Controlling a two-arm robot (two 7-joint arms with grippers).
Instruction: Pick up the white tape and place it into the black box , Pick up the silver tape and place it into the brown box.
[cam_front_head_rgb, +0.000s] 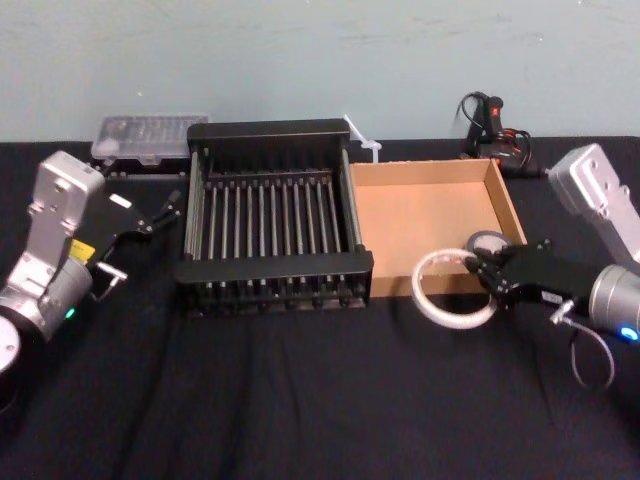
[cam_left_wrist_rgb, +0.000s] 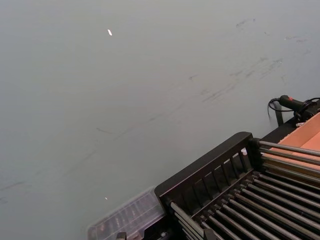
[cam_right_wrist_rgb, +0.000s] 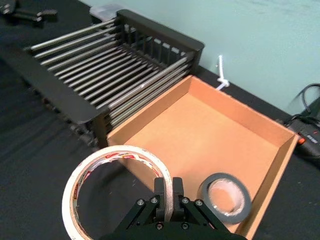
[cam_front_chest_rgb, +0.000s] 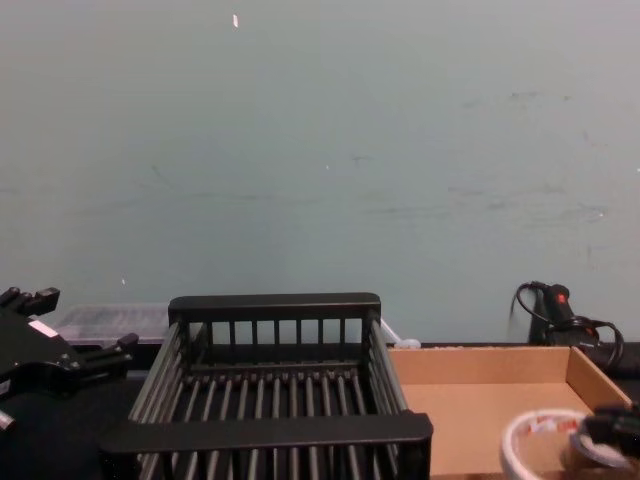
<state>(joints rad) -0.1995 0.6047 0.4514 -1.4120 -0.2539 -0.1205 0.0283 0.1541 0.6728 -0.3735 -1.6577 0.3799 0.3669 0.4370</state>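
grips the white tape (cam_right_wrist_rgb: 75, 200) by its wall with the right tool (cam_right_wrist_rgb: 168, 189), fingers pressed together on the band, one inside the core and one outside, so the ring juts out ahead of the tool and can be let go flat. holds it toward the right edge of the desk (cam_front_head_rgb: 300, 400), over the front wall of the brown box (cam_front_head_rgb: 420, 220), seemingly lifted off the cloth, though hard to tell for sure. shows the silver tape (cam_right_wrist_rgb: 225, 178) lying flat inside the brown box, in the front corner nearest the right tool, so that half of the job looks done. calls next for a carry toward the middle of the desk, high enough to clear the thick rim of the black box (cam_front_head_rgb: 275, 268), which sits right against the brown box on the side away from the right edge. parks the left tool (cam_front_head_rgb: 170, 208) near the left edge of the desk, just beside the black box, fingers apart and holding nothing, out of the way of that carry.
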